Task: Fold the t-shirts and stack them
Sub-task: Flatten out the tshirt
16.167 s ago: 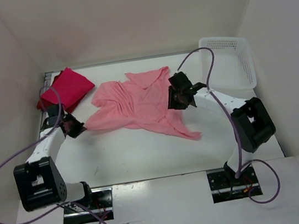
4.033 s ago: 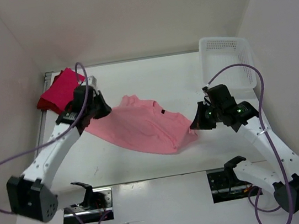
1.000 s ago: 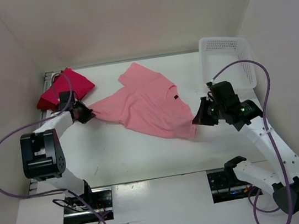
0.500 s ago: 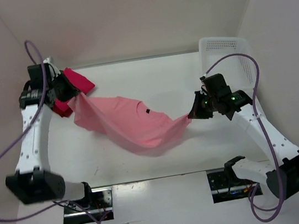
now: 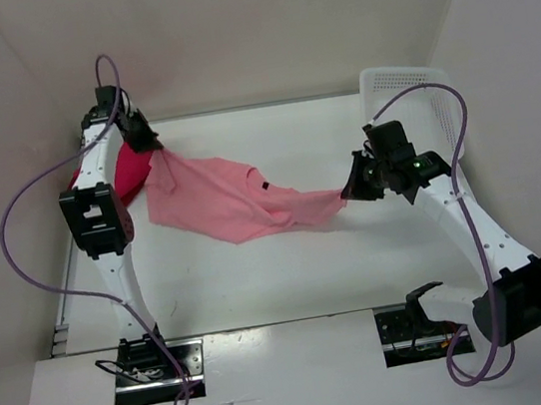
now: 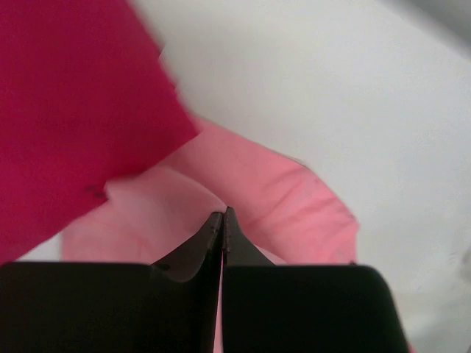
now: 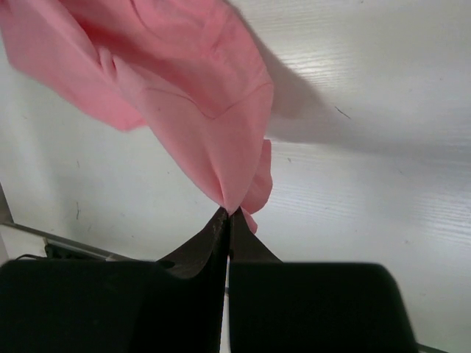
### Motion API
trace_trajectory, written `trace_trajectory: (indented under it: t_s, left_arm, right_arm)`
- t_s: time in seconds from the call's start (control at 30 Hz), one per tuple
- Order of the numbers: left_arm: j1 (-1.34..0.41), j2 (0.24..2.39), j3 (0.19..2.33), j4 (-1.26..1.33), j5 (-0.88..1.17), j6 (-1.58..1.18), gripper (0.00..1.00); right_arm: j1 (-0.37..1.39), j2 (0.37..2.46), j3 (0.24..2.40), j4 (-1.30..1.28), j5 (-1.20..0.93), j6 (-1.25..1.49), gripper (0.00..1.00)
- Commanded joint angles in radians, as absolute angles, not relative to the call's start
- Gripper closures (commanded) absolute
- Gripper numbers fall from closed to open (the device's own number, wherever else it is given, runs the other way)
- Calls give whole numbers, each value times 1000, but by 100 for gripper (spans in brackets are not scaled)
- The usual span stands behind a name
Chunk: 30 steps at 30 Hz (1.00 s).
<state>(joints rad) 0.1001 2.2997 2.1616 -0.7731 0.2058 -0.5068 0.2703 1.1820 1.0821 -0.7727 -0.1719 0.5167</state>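
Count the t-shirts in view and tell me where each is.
2. A salmon pink shirt hangs stretched between the left gripper and right gripper; a crimson shirt lies at the far left corner. Another may be hidden beneath it.

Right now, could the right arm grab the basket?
Probably not yet: its pincer is shut on the pink shirt. The basket sits close by with nothing between, so after letting go it likely could.
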Motion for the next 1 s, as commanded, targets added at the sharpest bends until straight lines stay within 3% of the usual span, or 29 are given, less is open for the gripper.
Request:
trace_trajectory:
  t_s: [0.0,0.23,0.37,0.47,0.73,0.97]
  left_arm:
    - [101,2150,2208,-710,270,-537,100]
    - [101,1691,1743,-670,215,-488,100]
    - [101,1487,1733,-771,187,-466,100]
    - [112,1425,1862,-824,154,-471,100]
    - [112,1655,2153,-772,247,-528,100]
    - [112,2000,2125,-718,226,-494,100]
  right_arm:
    - [262,1183,1135,-723,-155,506,99]
    - [262,1072,1179,-833,-183,506,99]
    - [262,1020,1241,-919,-175,495,99]
    - [262,1006,1273,-907,-175,495,99]
    - [262,1055,1382,-879,-112,465,99]
    - [262,1134,1204,-729,-98,465,99]
